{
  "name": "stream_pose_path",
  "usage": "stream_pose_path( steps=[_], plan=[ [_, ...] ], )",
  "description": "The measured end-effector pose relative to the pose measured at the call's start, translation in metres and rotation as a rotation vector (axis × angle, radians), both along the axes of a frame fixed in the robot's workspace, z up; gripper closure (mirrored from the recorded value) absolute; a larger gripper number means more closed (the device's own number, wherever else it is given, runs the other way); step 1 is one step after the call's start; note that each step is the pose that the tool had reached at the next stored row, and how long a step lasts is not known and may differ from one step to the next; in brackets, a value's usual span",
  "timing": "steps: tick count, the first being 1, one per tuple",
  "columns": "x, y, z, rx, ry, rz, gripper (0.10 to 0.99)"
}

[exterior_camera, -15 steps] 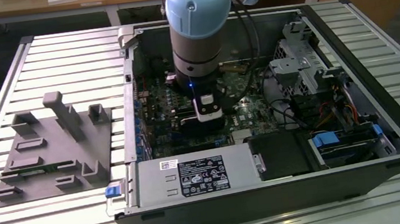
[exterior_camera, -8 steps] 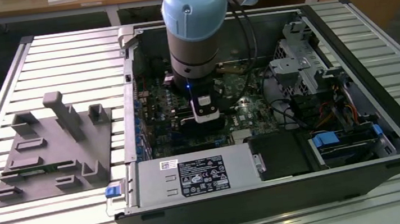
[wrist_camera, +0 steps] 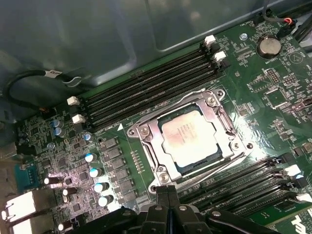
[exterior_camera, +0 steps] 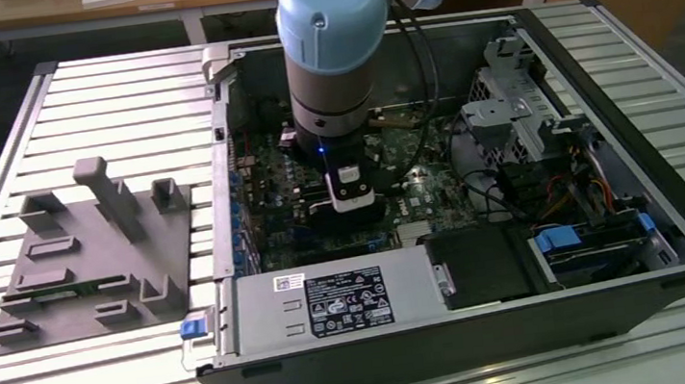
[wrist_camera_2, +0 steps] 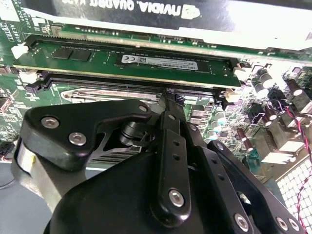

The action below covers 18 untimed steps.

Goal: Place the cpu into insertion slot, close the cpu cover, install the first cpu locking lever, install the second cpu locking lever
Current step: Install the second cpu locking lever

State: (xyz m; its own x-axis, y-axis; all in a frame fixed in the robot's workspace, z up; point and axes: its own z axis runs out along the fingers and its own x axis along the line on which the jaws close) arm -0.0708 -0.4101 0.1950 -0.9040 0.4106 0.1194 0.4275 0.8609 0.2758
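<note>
The cpu lies flat in the insertion slot, its pale metal face showing. The silver cpu cover lies down around it, framing the chip through its window. A thin metal lever runs along the socket edge nearest the fingertips. My gripper hovers just off the socket's corner, fingers pressed together with nothing seen between them. In the second wrist view the gripper points at the board beside the memory slots. In the exterior view the gripper hangs inside the open computer case, above the motherboard.
Long black memory slots flank the socket; one holds a green memory stick next to a black graphics card. Capacitors stand close by. A power supply and drive bay fill the case front. A grey fixture lies at the exterior view's left.
</note>
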Motion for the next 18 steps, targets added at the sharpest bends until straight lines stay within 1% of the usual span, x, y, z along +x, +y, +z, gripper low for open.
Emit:
stream_pose_path(
  steps=[5, 11, 18],
  plan=[
    [-0.0004, 0.0013, -0.001, 0.001, 0.0, 0.002, 0.98],
    [-0.0018, 0.0051, -0.0016, 0.001, -0.0001, 0.006, 0.98],
    [-0.0029, 0.006, -0.0044, 0.001, 0.0, 0.006, 0.98]
  ],
)
